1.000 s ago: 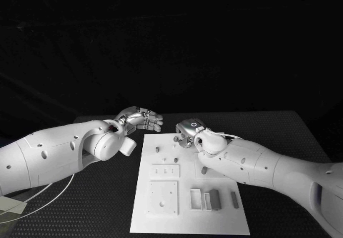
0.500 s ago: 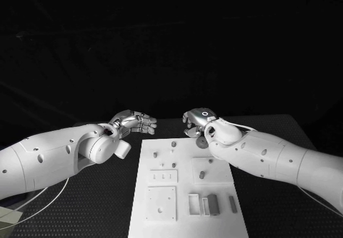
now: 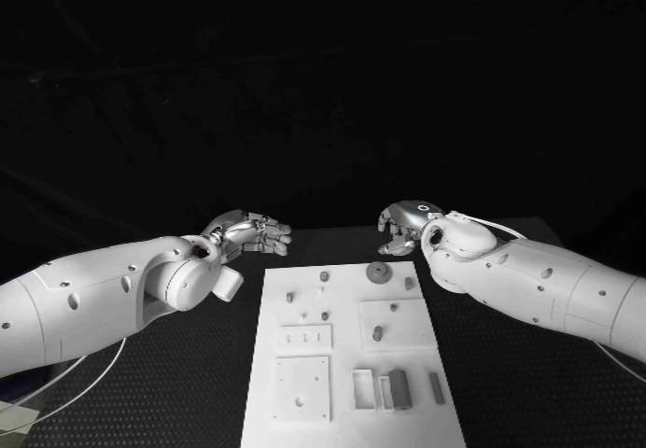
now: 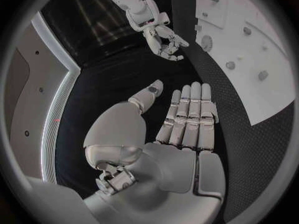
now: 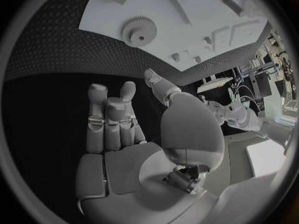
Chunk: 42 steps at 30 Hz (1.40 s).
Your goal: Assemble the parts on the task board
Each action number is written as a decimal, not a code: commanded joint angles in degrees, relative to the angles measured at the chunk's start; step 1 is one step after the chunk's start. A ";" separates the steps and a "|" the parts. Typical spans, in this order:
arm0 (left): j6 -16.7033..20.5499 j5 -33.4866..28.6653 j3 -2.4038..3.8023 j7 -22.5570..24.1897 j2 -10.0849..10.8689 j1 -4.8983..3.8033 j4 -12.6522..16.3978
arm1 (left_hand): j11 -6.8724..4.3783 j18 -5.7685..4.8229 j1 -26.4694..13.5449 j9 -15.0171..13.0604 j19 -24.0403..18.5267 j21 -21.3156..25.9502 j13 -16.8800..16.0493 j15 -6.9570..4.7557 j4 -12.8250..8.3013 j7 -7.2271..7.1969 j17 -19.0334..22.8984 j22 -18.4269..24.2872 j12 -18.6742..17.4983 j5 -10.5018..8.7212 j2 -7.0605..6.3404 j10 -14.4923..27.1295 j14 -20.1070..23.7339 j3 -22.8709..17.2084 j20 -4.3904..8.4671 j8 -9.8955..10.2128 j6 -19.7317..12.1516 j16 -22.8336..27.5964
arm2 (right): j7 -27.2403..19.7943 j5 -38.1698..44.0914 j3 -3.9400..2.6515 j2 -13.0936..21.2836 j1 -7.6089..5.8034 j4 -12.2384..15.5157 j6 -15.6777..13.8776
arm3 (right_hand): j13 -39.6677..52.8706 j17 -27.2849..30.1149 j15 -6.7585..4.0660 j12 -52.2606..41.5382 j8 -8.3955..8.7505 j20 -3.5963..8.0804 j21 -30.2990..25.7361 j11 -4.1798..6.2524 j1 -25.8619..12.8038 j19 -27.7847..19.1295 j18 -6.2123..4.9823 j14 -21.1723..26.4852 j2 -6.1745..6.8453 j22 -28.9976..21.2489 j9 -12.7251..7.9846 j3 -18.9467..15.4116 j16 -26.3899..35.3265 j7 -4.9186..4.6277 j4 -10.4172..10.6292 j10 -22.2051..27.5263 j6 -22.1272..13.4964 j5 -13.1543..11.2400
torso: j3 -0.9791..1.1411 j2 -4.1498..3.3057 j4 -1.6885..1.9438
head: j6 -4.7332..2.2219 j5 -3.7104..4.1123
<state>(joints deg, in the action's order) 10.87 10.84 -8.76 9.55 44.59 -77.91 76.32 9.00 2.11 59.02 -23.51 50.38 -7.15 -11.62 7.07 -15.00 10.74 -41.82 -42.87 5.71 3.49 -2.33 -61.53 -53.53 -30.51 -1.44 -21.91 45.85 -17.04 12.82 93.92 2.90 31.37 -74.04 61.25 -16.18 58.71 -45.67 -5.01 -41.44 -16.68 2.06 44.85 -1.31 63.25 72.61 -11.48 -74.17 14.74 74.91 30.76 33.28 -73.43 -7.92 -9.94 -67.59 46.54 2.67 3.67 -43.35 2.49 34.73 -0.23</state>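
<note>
The white task board [image 3: 344, 373] lies in the middle of the black table. A grey gear [image 3: 380, 272] lies flat near its far end, also seen as the gear [image 5: 138, 31] and the gear [image 4: 207, 42]. Small pegs [image 3: 325, 274] stand around it, and grey bars [image 3: 399, 384] sit at the near right. My right hand [image 3: 404, 225] hovers just beyond the board's far right corner, fingers loosely apart, holding nothing; its palm [image 5: 118, 154] is bare. My left hand [image 3: 250, 231] hangs off the far left corner, its fingers [image 4: 190, 117] straight and empty.
Two raised square plates [image 3: 304, 386] sit at the board's near left. A white cable [image 3: 81, 378] loops over the table at the near left. Black perforated table surface [image 3: 525, 373] runs on both sides of the board.
My right hand has drawn back from above the board's far end to beyond its far right corner, leaving the gear uncovered on the board. The left hand has barely moved.
</note>
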 commanded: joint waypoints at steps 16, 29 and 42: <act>-0.20 0.22 0.02 0.77 0.00 -0.02 0.11 | -0.10 -0.58 -0.29 -0.03 -0.31 0.36 -0.12 0.39 0.14 0.27 -0.12 -0.02 -0.54 -0.33 -0.41 -0.23 -0.01 0.06 -0.26 0.47 0.00 0.46 | -5.38 -0.21 1.16 -1.62 1.10 -3.41 8.91 | 14.27 -7.34 0.39 -18.16 1.41 1.44 7.17 -0.34 -0.98 1.46 -3.52 -1.00 -1.88 1.30 1.45 0.32 -9.19 -0.27 1.54 1.12 -0.85 0.10 | 0.07 -0.05 0.02 | -0.07 -0.06; -0.03 0.22 0.03 0.89 -0.15 -0.03 0.34 | -0.04 -0.61 -0.28 -0.04 -0.41 0.48 -0.15 0.45 0.12 0.32 -0.16 -0.01 -0.72 -0.33 -0.52 -0.13 0.10 0.07 -0.31 0.59 -0.10 0.64 | -5.70 1.99 1.95 -2.82 2.08 -4.32 7.44 | 14.27 -7.97 0.48 -18.63 1.35 1.54 7.53 -0.42 -1.25 1.54 -3.52 -1.07 -2.45 1.28 1.64 0.47 -9.74 -0.35 1.84 0.94 -0.57 0.11 | 0.04 -0.09 -0.04 | 0.67 -0.11; -0.33 0.23 0.04 0.78 -0.29 -0.03 0.39 | -0.01 -0.61 -0.27 -0.06 -0.44 0.54 -0.19 0.48 0.16 0.34 -0.20 -0.02 -0.80 -0.32 -0.46 -0.13 0.12 0.06 -0.34 0.62 -0.10 0.72 | -5.66 4.39 2.24 -3.55 2.86 -5.43 5.81 | 14.13 -8.12 0.45 -18.77 1.13 1.57 7.77 -0.38 -1.32 1.42 -3.52 -0.96 -3.24 1.28 1.85 0.46 -9.94 -0.30 1.73 0.94 0.01 0.11 | 0.10 -0.02 -0.22 | 0.98 -0.43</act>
<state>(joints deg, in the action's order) 10.91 10.92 -8.78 9.63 44.50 -77.89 76.53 9.00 2.12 58.79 -23.51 50.17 -6.93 -11.76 7.27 -15.00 10.74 -41.98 -42.87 5.30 3.49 -2.56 -61.53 -53.33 -30.51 -1.64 -21.68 45.85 -16.63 7.69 96.59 5.09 27.92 -71.31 55.79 -9.81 72.93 -53.73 -4.61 -59.91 -15.47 3.29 52.38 -1.73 61.97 73.98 -11.41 -74.93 12.07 74.95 32.55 33.84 -83.10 -8.18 -8.44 -66.26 46.14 2.66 3.74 -43.39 2.38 35.68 -0.60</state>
